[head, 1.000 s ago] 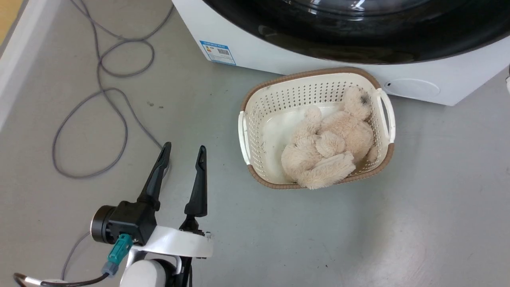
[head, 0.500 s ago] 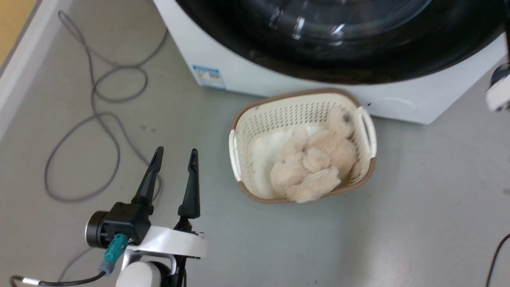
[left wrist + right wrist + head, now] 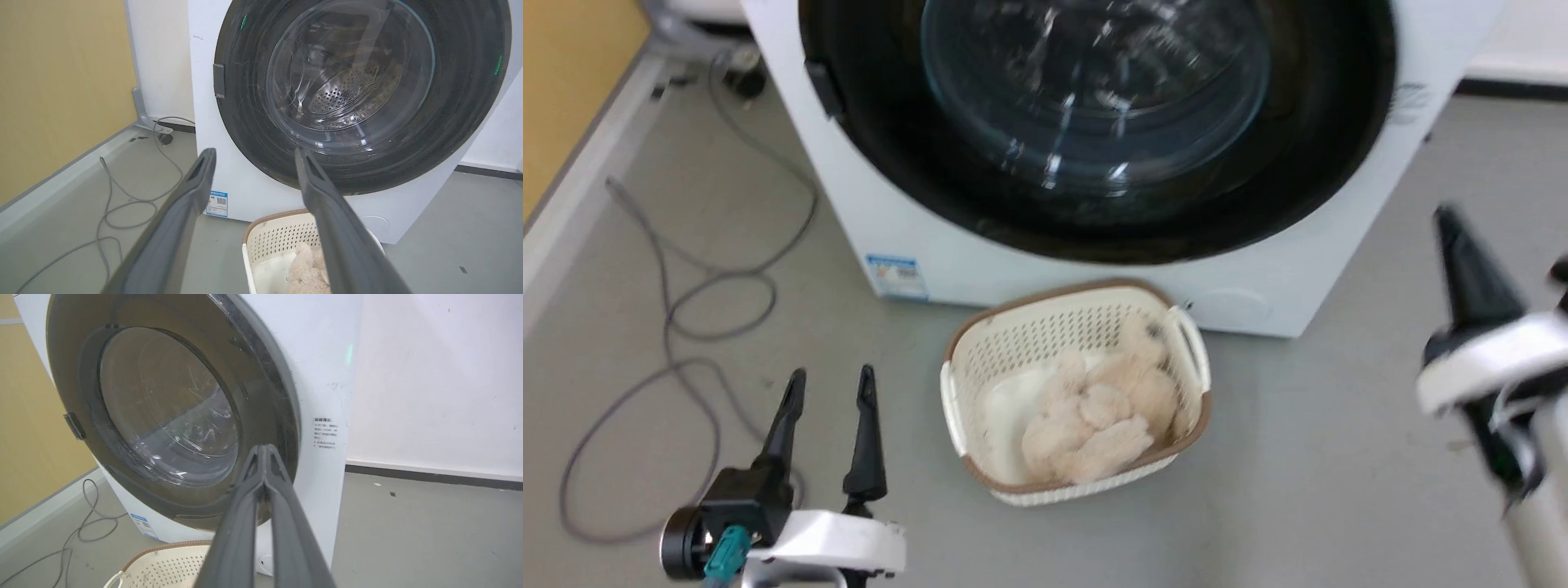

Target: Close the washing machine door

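Note:
The washing machine door (image 3: pixel 915 188), round with a wide black rim and a bulging glass centre, lies flat against the white machine front (image 3: pixel 980 261). The left wrist view faces the door (image 3: pixel 461 102) head-on, and steel drum holes show through its glass. My left gripper (image 3: pixel 832 374) hangs open and empty low above the floor, left of the basket, well short of the door (image 3: pixel 255 152). My right gripper (image 3: pixel 1450 220) is blurred at the right edge; in the right wrist view it (image 3: pixel 264 448) is shut on nothing, its tip near the door's (image 3: pixel 163 408) lower right rim.
A cream basket (image 3: pixel 1078 322) holding a beige plush toy (image 3: pixel 1094 416) stands on the grey floor right before the machine. A grey cable (image 3: pixel 686 327) loops over the floor at the left, beside a yellow wall (image 3: pixel 572 82) with a pale skirting.
The head camera has tilted up, so the whole picture slid down and far more of the door shows. My right gripper has come into the picture at the right edge.

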Controlling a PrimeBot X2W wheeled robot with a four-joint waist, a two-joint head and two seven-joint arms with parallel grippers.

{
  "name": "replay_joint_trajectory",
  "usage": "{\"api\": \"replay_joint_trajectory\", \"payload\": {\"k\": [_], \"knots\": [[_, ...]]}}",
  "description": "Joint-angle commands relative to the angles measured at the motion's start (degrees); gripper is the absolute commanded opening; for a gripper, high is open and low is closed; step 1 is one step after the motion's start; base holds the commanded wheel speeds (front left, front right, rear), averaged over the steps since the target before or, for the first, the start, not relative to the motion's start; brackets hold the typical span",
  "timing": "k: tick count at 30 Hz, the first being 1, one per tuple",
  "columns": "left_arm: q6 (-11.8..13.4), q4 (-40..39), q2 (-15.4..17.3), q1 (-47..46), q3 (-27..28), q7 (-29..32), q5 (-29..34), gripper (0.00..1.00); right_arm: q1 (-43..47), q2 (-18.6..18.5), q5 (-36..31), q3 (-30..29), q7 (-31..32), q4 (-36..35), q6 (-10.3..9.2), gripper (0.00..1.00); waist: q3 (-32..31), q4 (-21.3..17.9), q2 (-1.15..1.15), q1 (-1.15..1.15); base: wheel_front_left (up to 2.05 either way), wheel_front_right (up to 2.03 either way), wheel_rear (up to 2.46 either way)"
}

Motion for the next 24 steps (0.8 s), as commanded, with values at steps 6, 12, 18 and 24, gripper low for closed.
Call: {"api": "replay_joint_trajectory", "payload": {"k": [6,12,18,24], "knots": [[0.1,1.33,0.03,2.96,1.27,-0.3,-0.16,1.0,12.65,5.95,-4.86,-5.81,-0.24,-8.8,-0.05,0.0,-5.33,-4.05,0.0,0.0,0.0,0.0,0.0],[-0.14,2.0,0.03,4.12,1.24,-0.3,-0.08,1.0,22.16,10.98,-9.17,-10.38,-0.24,-15.81,-0.05,0.0,-7.07,-5.17,0.0,0.0,0.0,0.0,0.0],[-0.64,2.44,0.03,5.15,1.39,-0.3,0.64,1.0,28.48,13.39,-12.84,-12.37,-0.24,-20.48,-0.05,0.0,-8.3,-6.01,0.0,0.0,0.0,0.0,0.0],[-0.95,2.7,0.03,5.64,1.27,-0.3,1.38,1.0,32.51,15.51,-14.53,-13.43,-0.24,-22.55,-0.05,1.0,-8.74,-6.19,0.0,0.0,0.0,0.0,0.0]]}}
